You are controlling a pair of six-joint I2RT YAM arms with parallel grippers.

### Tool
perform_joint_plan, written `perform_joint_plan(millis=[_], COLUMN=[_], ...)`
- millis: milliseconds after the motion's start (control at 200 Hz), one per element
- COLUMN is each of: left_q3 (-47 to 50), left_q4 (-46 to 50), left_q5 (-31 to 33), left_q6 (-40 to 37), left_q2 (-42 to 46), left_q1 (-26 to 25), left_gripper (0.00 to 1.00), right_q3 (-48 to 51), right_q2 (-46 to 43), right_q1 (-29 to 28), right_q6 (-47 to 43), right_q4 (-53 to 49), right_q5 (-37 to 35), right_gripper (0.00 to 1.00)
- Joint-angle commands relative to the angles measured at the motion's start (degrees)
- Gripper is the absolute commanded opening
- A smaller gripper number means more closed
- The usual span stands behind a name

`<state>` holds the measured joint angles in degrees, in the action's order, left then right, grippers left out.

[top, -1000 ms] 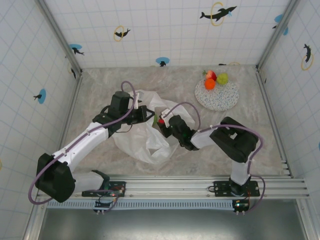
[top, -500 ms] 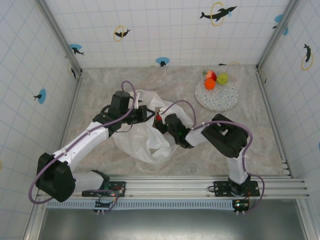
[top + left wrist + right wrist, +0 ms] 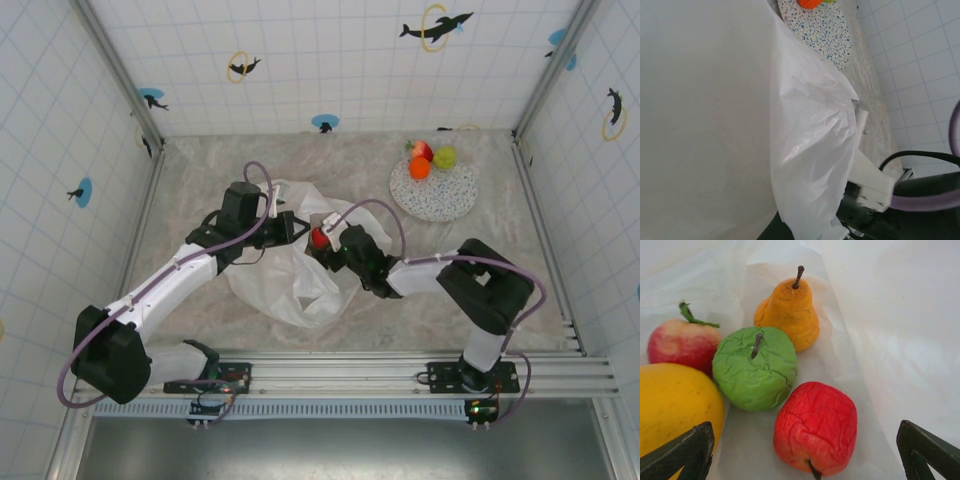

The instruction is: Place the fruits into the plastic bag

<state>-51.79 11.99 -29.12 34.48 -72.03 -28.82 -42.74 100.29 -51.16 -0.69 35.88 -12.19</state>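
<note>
Marbled table (image 3: 200,180) within tiled walls (image 3: 350,70): the plastic bag (image 3: 285,285) lies centre-front, bare tabletop between it and the plate (image 3: 445,205) bearing three fruits (image 3: 420,168). Right gripper (image 3: 805,425), fingers wide apart, hangs over five more fruits (image 3: 755,367) on the film; left gripper (image 3: 288,228) meets the bag's rim, grip indiscernible.

White tiled walls (image 3: 330,60) with a pale blue grid close the cell on three sides, dotted with dolphin stickers (image 3: 436,27) on blue discs or in yellow rings (the largest near one o'clock). The floor is a marbled grey-beige tabletop (image 3: 190,180). Metal posts (image 3: 118,70) stand at eleven and one o'clock. A slotted aluminium rail (image 3: 350,372) runs along six o'clock. The light is soft and even.
</note>
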Motion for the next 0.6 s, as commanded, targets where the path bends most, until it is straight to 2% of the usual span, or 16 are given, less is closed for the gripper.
perform_joint_plan(millis=[0, 115, 230, 425, 596], left_q3=[-1.35, -1.32, -1.37, -1.56, -1.58], left_q4=[0.11, -0.06, -0.30, -0.44, -0.30], left_q5=[-0.58, -0.63, -0.76, -0.85, -0.67], left_q6=[-1.10, -1.11, -0.96, -0.51, -0.44], left_q2=[-0.37, -0.55, -0.74, -1.01, -0.77], left_q1=[0.39, 0.34, 0.34, 0.34, 0.35], left_gripper=[0.00, 0.00, 0.00, 0.00, 0.00], right_q3=[2.97, 5.26, 5.67, 0.83, -4.45], right_q2=[-3.85, -5.78, -5.10, 0.82, 6.08], right_q1=[-0.04, 0.69, 2.01, 2.77, 2.74], right_q6=[-2.21, -3.18, -2.70, -1.87, 0.08], right_q4=[-5.38, -7.52, -8.15, -7.73, -4.84], right_q5=[3.31, 5.29, 7.28, 7.40, 6.12], right_gripper=[0.96, 0.92, 0.81, 0.62, 0.55])
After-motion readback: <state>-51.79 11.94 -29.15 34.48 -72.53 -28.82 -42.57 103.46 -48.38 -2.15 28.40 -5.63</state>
